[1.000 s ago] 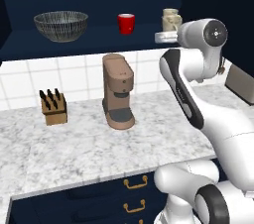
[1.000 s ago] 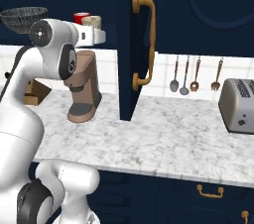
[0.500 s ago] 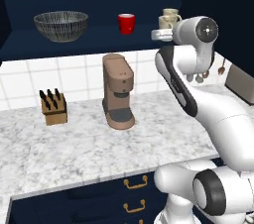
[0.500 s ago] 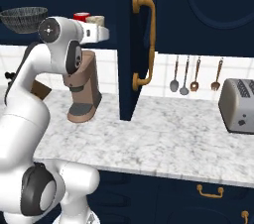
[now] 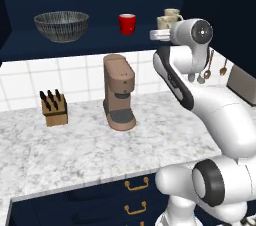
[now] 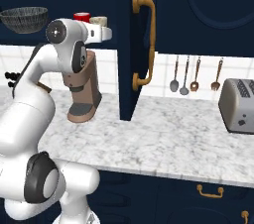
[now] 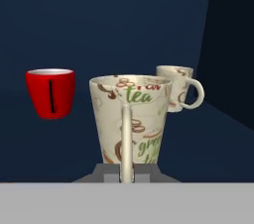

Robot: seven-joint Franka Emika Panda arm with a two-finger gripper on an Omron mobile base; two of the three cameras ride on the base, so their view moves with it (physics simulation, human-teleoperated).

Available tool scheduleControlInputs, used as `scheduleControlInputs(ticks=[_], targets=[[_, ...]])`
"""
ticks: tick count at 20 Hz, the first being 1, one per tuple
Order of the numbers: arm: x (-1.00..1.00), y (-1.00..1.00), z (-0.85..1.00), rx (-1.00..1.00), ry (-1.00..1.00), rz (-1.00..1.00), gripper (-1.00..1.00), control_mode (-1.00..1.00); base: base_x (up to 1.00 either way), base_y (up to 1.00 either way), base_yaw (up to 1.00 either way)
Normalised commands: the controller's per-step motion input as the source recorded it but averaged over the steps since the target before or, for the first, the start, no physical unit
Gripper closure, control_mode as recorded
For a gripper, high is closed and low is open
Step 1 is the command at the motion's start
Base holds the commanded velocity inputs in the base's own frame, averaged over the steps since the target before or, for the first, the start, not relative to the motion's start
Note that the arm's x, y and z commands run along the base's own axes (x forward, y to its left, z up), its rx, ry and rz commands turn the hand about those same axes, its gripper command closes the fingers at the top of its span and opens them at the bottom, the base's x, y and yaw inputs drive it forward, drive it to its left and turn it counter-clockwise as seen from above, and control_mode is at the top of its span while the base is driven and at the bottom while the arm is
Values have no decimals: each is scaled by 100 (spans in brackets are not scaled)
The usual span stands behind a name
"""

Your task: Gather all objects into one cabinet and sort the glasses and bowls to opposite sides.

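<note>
Holding a tea-printed mug (image 7: 130,119) by its handle, the gripper (image 7: 127,172) reaches level into the open cabinet (image 5: 100,37), where the bowl (image 5: 61,25) sits far left, the red cup (image 5: 127,23) mid-shelf and another mug (image 7: 177,88) right.

Red cup (image 7: 50,92); cream mug (image 7: 130,124), green-brown lettering; grey striped bowl (image 5: 61,25).

You can read lettering on one thing alone: the cream mug (image 7: 130,119) nearest the hand camera. Near its rim the green word "tea" stands; lower on its side green letters read "gre", with the rest of that word hidden round the mug's right side.
</note>
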Motion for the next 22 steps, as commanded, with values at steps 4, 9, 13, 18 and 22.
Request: scheduleControlInputs(ticks=[4, 9, 13, 18, 22], targets=[[39, 0, -2, 0, 0, 0, 100, -100, 0, 0, 0], [41, 0, 0, 0, 0, 0, 100, -100, 0, 0, 0], [35, 0, -4, 0, -4, 0, 100, -100, 0, 0, 0], [25, 0, -4, 0, -4, 0, -100, -100, 0, 0, 0], [1, 0, -1, 0, -4, 0, -100, -100, 0, 0, 0]])
